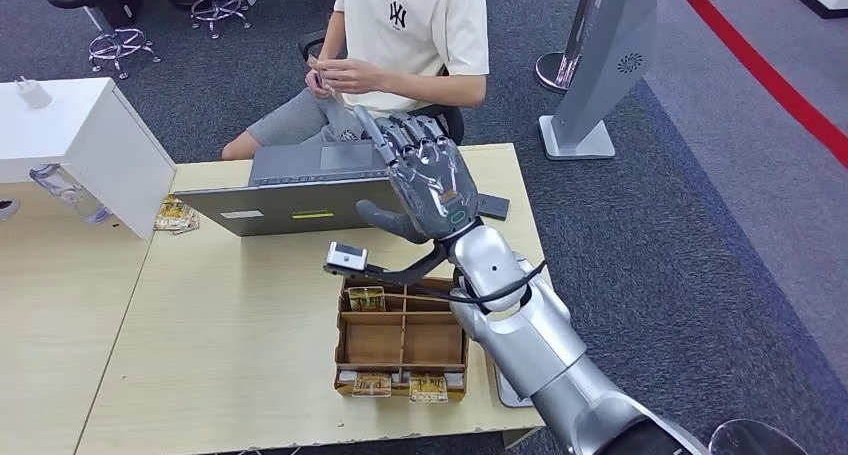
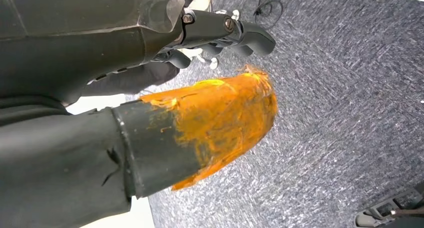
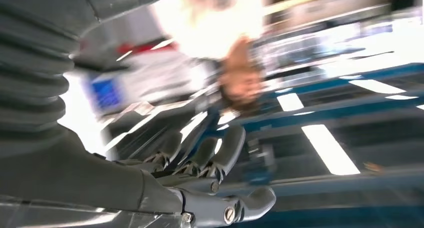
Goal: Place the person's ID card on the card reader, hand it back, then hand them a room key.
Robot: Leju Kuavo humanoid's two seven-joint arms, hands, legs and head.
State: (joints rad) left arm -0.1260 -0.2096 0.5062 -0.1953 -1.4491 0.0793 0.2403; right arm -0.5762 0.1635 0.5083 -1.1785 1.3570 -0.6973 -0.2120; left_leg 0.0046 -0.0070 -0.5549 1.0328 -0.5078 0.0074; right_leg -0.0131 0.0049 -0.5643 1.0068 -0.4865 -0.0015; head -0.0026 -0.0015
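My right hand (image 1: 428, 180) is raised over the table in front of the laptop, palm facing away from me and fingers apart, holding nothing. It reaches toward a seated person (image 1: 405, 35) in a white T-shirt, who pinches a small card (image 1: 318, 76) in both hands just beyond my fingertips. A dark flat device (image 1: 493, 207) lies on the table to the right of my hand. The wooden tray (image 1: 403, 341) with several cards in its compartments sits under my forearm. In the blurred right wrist view the fingers (image 3: 210, 155) are stretched out. My left hand (image 2: 150, 87) hangs over the carpet, holding nothing.
An open grey laptop (image 1: 300, 190) stands between the tray and the person. A white cabinet (image 1: 85, 145) is at the far left, with small packets (image 1: 175, 215) beside it. A grey stand (image 1: 600, 65) rises right of the table. Bare tabletop (image 1: 230, 345) lies left of the tray.
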